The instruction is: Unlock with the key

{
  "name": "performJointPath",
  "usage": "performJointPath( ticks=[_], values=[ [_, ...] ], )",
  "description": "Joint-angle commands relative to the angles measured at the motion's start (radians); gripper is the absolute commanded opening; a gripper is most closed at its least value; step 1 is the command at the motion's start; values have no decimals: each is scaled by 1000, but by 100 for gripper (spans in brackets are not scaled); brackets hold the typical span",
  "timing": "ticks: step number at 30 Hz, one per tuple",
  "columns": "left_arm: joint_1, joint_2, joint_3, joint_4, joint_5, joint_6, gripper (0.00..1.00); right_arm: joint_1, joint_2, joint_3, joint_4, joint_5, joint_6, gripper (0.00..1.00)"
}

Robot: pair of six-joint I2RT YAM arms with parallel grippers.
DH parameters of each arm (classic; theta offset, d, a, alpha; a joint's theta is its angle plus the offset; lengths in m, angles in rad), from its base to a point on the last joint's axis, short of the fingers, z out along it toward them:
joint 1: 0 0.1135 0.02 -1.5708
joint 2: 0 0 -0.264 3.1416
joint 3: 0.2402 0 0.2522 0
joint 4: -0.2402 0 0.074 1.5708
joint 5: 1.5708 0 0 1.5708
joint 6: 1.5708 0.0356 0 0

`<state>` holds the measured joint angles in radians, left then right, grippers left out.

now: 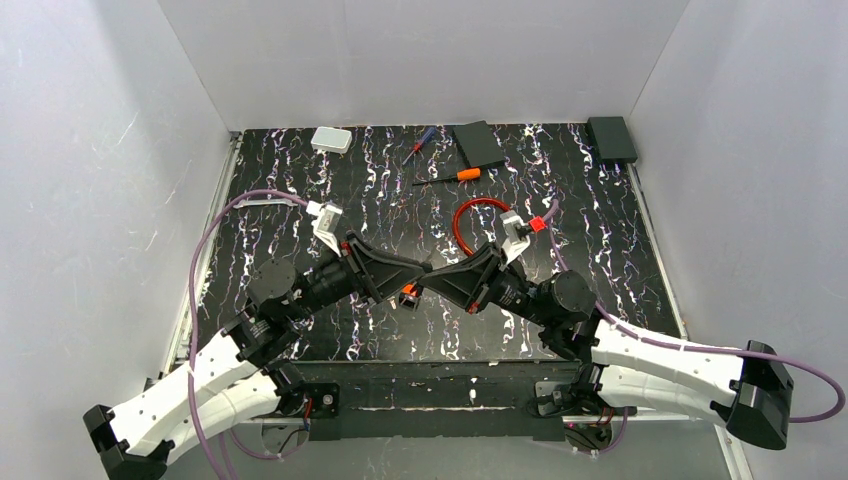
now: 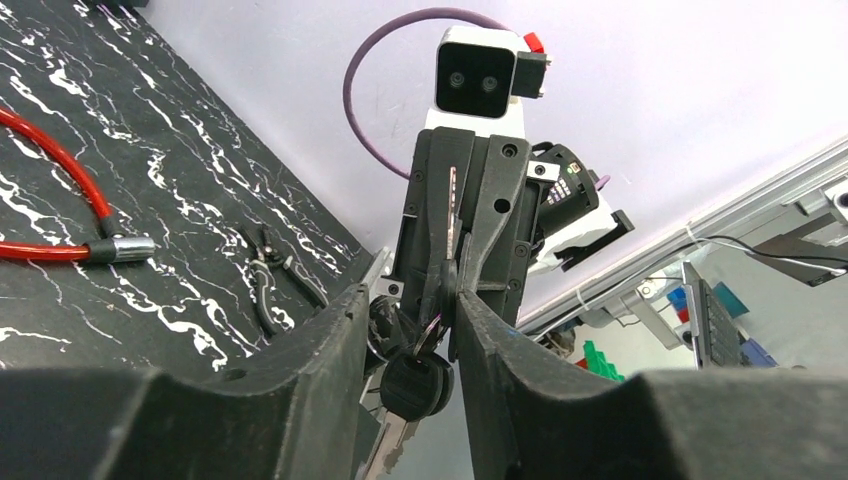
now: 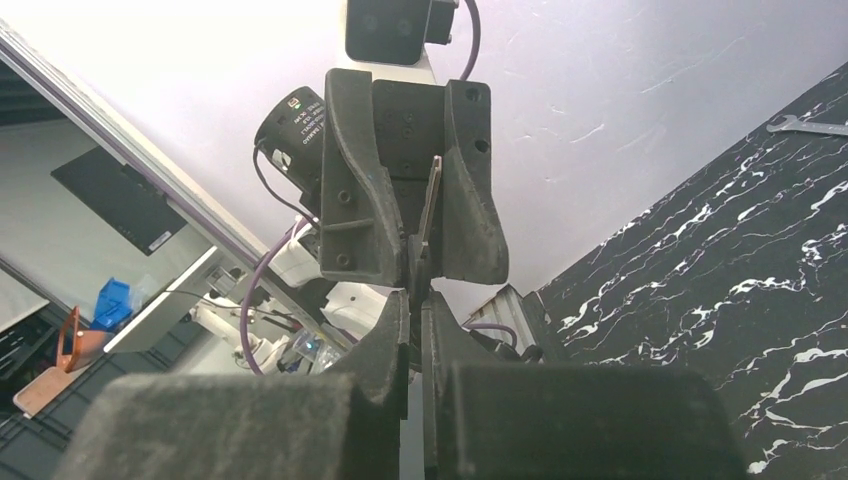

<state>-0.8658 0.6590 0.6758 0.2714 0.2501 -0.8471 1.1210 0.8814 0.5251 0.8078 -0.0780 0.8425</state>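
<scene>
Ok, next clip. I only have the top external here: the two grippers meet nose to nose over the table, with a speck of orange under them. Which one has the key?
Observer: The right one, going by the left wrist view. The right gripper is pinched shut at the ring that the key hangs from, with its silvery bit pointing down.
Operator: And the left gripper?
Observer: The left gripper has its fingers apart, one on either side of the key. I cannot tell whether they touch it.
Operator: Is the lock at the key yet?
Observer: No. The red cable has its silvery lock end lying on the table, apart from both grippers.
</scene>
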Motion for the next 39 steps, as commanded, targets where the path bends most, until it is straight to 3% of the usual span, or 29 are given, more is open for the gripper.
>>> performJointPath(
  ticks=[1,9,14,18,19,22,23,25,30,32,39],
  values=[
    [-8,21,2,45,4,11,32,3,3,-7,98,14,22,1],
    [-16,34,-3,50,5,8,22,3,20,-2,103,12,25,1],
    [-18,37,-5,51,9,10,0,3,22,-8,111,16,28,1],
    [-19,34,-15,51,7,-3,0,3,17,-7,83,21,33,1],
    [-20,31,-18,51,5,-5,0,3,14,-2,62,24,28,6],
    [-19,19,-22,45,5,-4,0,3,-9,14,-31,15,-6,52],
    [-20,13,-21,33,5,-3,0,3,-24,20,-87,11,-28,62],
    [-20,3,-11,-19,5,10,0,3,-62,27,-156,18,-63,73],
    [-19,-17,61,-275,-42,78,0,3,-155,106,-459,48,-213,81],
    [-19,-20,100,-413,-67,111,0,3,-183,134,-607,142,-241,81],
    [-19,-42,131,-728,-171,102,0,3,-216,144,-921,377,-169,83]
  ],
)
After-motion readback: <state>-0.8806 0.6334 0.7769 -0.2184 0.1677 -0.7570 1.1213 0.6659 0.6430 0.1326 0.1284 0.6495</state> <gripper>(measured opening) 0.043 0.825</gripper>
